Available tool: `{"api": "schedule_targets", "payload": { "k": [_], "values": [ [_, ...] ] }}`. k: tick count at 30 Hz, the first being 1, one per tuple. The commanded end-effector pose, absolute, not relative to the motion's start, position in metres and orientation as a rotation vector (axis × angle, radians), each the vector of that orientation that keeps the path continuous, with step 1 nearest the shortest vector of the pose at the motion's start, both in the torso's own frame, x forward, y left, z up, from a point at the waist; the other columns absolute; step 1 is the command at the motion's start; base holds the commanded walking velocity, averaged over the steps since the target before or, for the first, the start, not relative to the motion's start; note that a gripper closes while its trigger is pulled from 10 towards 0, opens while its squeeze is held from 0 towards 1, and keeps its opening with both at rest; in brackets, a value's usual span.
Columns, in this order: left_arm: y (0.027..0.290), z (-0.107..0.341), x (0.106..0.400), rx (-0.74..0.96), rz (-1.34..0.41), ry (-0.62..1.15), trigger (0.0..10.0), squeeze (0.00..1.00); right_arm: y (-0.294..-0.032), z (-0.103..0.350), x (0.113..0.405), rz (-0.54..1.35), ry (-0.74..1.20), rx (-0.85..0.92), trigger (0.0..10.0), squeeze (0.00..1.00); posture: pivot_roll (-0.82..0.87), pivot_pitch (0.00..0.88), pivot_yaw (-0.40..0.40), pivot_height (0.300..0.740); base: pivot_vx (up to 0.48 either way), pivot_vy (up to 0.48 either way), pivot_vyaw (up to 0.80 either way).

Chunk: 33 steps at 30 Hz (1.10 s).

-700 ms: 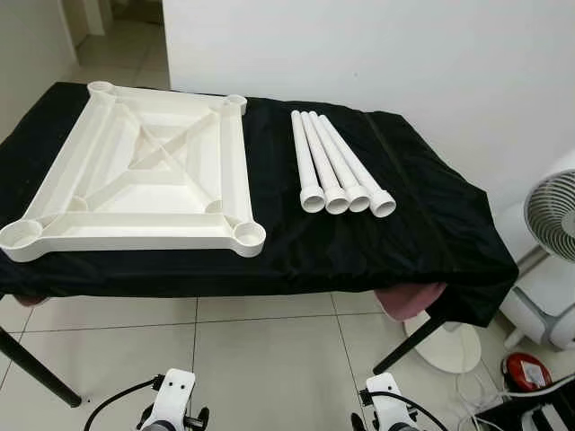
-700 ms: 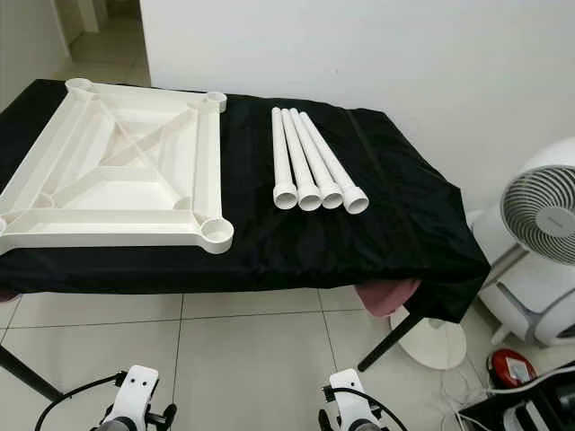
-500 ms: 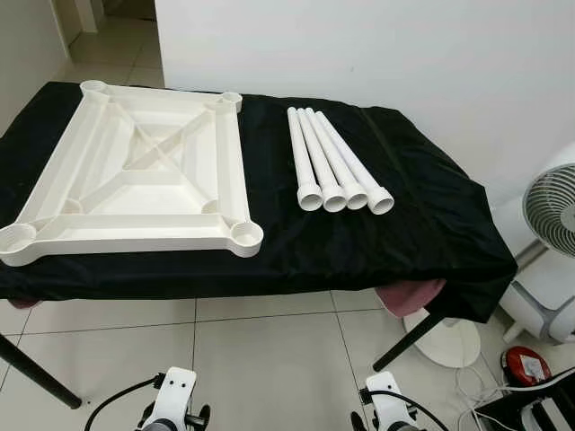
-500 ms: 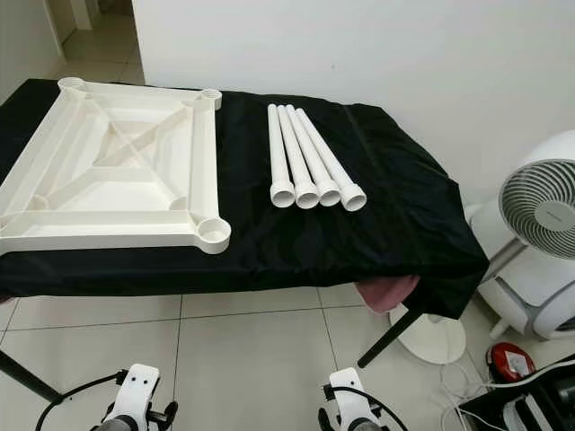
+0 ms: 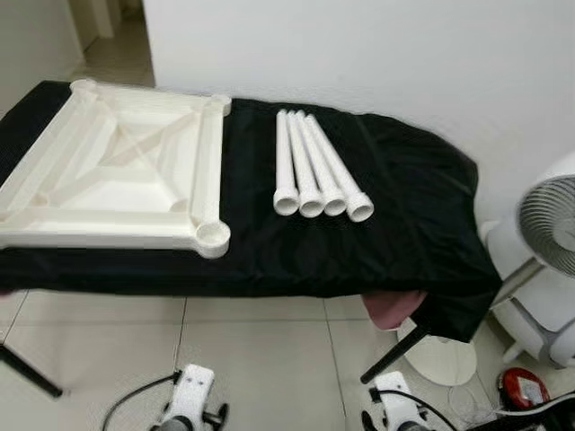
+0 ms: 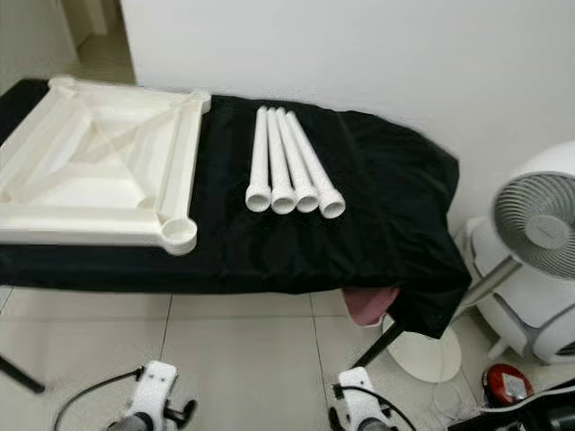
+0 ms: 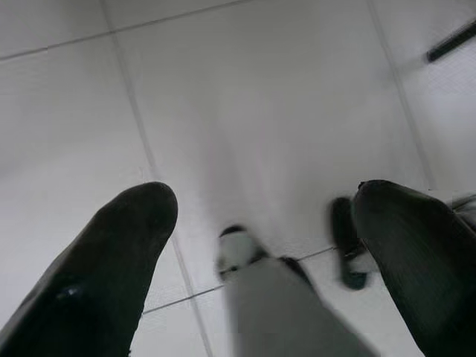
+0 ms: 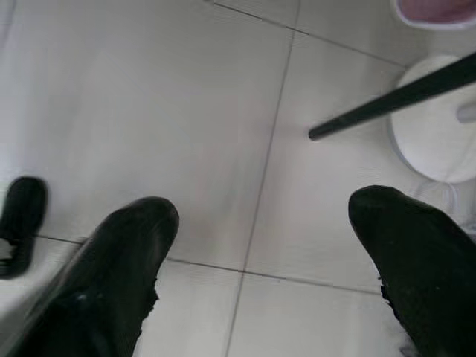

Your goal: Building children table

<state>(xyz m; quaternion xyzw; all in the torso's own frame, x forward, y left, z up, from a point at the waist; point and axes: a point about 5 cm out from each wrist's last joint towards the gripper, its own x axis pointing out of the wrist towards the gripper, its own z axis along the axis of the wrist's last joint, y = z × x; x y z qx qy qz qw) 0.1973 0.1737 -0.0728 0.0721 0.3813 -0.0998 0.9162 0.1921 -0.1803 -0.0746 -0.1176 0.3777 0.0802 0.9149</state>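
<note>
Well ahead of and above both hanging grippers, a table draped in black cloth (image 5: 422, 224) carries the white tabletop (image 5: 117, 171), upside down at its left end with one corner socket near the front edge, and four white legs (image 5: 319, 171) lying side by side just right of it. Left gripper (image 7: 260, 238) and right gripper (image 8: 260, 245) both point at pale floor tiles (image 8: 186, 111) with fingers spread wide and nothing between them. Beyond the right gripper stand a white fan (image 6: 539, 242) and a black table leg (image 8: 394, 100), with a white wall behind
</note>
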Motion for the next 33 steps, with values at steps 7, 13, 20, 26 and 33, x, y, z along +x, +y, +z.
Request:
{"api": "schedule_targets", "payload": {
  "k": [7, 13, 20, 26, 33],
  "values": [
    [0.146, -0.067, 0.210, 0.186, -0.357, 0.738, 10.0, 0.00, -0.187, -0.075, 0.189, 0.171, 0.785, -0.262, 10.0, 0.00, 0.03, 0.000, -0.087, 0.740, 0.000, 0.000, 0.00],
    [0.142, -0.061, 0.219, 0.181, -0.395, 0.701, 10.0, 0.06, -0.180, -0.072, 0.195, 0.209, 0.751, -0.264, 10.0, 0.00, 0.03, 0.000, -0.077, 0.740, 0.000, 0.000, 0.00],
    [0.141, -0.058, 0.221, 0.196, -0.421, 0.680, 10.0, 1.00, -0.177, -0.071, 0.198, 0.214, 0.735, -0.266, 10.0, 1.00, 0.02, 0.000, -0.073, 0.740, 0.000, 0.000, 0.00],
    [0.128, -0.052, 0.224, 0.288, -0.558, 0.593, 10.0, 0.00, -0.174, -0.066, 0.203, 0.247, 0.692, -0.255, 10.0, 0.00, 0.03, 0.000, -0.079, 0.740, 0.000, 0.000, 0.00],
    [0.097, -0.012, 0.245, 0.124, -0.851, 0.346, 10.0, 0.00, -0.158, -0.040, 0.225, 0.556, 0.508, -0.152, 10.0, 0.00, 0.02, 0.000, -0.075, 0.740, 0.000, 0.000, 0.00]
  ]
}}
